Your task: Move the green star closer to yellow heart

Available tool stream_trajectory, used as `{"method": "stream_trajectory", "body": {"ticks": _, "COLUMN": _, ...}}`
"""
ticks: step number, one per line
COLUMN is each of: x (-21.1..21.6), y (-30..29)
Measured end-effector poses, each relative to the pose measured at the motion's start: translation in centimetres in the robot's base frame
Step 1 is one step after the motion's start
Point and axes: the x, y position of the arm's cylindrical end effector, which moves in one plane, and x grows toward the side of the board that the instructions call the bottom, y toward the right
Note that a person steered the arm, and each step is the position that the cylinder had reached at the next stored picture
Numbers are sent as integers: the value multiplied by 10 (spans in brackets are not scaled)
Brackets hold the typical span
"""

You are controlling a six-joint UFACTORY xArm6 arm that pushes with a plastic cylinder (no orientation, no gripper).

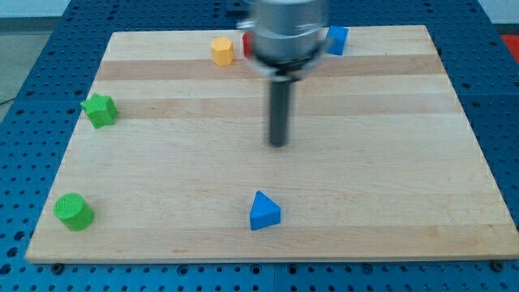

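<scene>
Wooden board with my tip near its middle, and the green star far away at the view's left edge.

The wooden board [381,162] fills most of the view, on a blue perforated table [49,49]. The arm has no gripper, only a blurred dark rod, and my tip [279,144] stands alone, well apart from all blocks. The blue triangle block [263,212] lies below the tip, near the view's bottom. The green star [100,109] is at the left edge, the green cylinder [74,211] at bottom left. The yellow block [221,50], whose shape I cannot tell exactly, lies at the top, beside a partly hidden red block [246,44]; a blue block [337,39] lies at the top right.
</scene>
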Motion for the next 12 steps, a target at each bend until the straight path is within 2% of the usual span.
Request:
{"method": "stream_trajectory", "body": {"ticks": 2, "x": 2, "y": -265}}
{"method": "stream_trajectory", "body": {"ticks": 3, "x": -14, "y": -264}}
{"method": "stream_trajectory", "body": {"ticks": 4, "x": -71, "y": -252}}
{"method": "stream_trajectory", "body": {"ticks": 5, "x": -117, "y": -196}}
{"method": "stream_trajectory", "body": {"ticks": 6, "x": -130, "y": -113}}
{"method": "stream_trajectory", "body": {"ticks": 7, "x": -123, "y": -139}}
{"method": "stream_trajectory", "body": {"ticks": 8, "x": -104, "y": -229}}
{"method": "stream_trajectory", "body": {"ticks": 9, "x": -85, "y": -264}}
{"method": "stream_trajectory", "body": {"ticks": 10, "x": -76, "y": -222}}
{"method": "stream_trajectory", "body": {"ticks": 12, "x": -82, "y": -49}}
